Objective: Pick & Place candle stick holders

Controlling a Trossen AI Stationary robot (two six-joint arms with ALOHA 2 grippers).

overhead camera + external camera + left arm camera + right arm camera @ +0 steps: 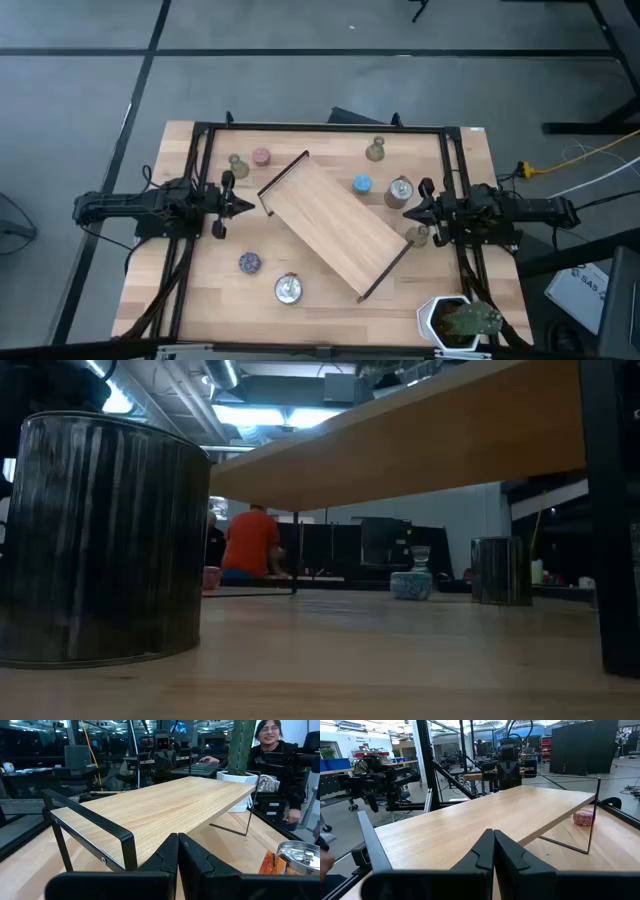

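Wooden tray (337, 225) lies diagonally mid-table between the closed, empty left gripper (244, 206) and right gripper (411, 213), holders scattered around.

No legible text; box print perhaps too blurred.

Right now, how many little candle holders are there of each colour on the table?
Olive-green: 3, at
Shiny silver: 2, at
Pink: 1
Blue: 1
Purple: 1
Total: 8 candle holders, all standing on the table around the wooden tray, none on it.
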